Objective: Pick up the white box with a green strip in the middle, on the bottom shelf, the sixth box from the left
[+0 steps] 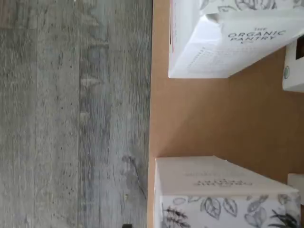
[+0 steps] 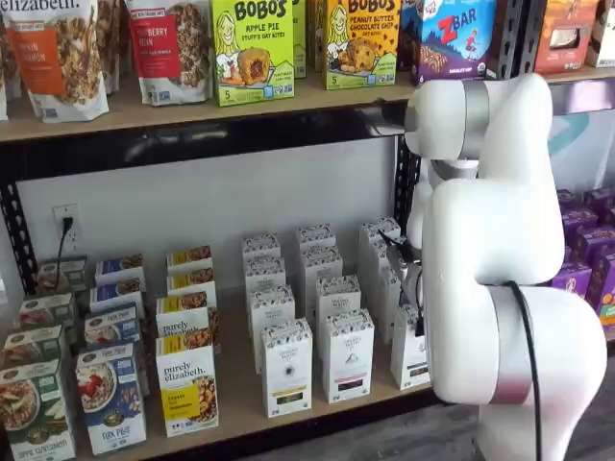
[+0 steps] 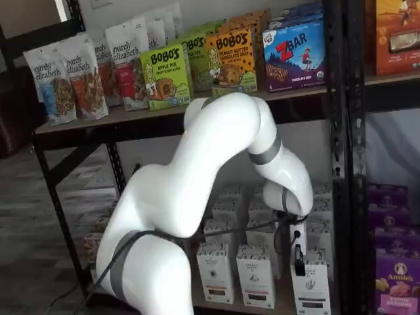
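I am at the white box (image 2: pixel 409 351) at the front edge of the bottom shelf (image 2: pixel 235 399), at about four o'clock in a shelf view. It stands upright and is partly hidden behind the white arm (image 2: pixel 490 250). Two similar white cartons (image 2: pixel 286 370) stand in the front row at its nine o'clock, and beyond them is a yellow purely elizabeth box (image 2: pixel 187 384).

In a shelf view from the other side, the same box is at about five o'clock. The gripper (image 3: pixel 298 261) reaches down past its top at its eleven o'clock, and one black finger shows with a cable beside it. The fingers show side-on, so I cannot see the gap itself. They stand spread wide with the box between them — the box sits on the board.

The wrist view shows two Organic Pantry cartons (image 1: pixel 228 42) with leaf drawings and bare brown board between them. Grey wood-grain floor (image 1: pixel 71 114) lies past the board's edge.

On the upper shelf at twelve o'clock stand Bobo's boxes (image 2: pixel 252 48) and a Z Bar box (image 2: pixel 456 38).
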### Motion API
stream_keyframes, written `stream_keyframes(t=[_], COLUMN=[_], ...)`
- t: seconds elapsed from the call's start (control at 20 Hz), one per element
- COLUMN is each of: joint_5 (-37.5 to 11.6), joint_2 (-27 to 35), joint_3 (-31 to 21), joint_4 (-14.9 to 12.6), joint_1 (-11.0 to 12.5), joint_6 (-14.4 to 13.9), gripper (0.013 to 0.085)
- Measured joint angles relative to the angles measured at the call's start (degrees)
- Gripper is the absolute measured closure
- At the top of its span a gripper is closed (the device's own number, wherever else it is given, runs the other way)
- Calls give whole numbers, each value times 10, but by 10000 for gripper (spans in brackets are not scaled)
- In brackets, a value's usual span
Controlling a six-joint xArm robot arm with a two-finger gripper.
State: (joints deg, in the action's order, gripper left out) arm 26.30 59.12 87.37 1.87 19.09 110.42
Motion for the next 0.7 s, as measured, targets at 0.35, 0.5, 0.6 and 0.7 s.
stream_keyframes(t=[0.35, 0.5, 0.6, 0.7], joint_5=[-11, -24, -27, -23], joint_2=[11, 13, 13, 13], joint_3=[6, 3, 3, 4], joint_4=[5, 4, 6, 6], joint_1=[0, 0, 1, 1], joint_6=[5, 5, 6, 7], gripper=[130, 210, 250, 290])
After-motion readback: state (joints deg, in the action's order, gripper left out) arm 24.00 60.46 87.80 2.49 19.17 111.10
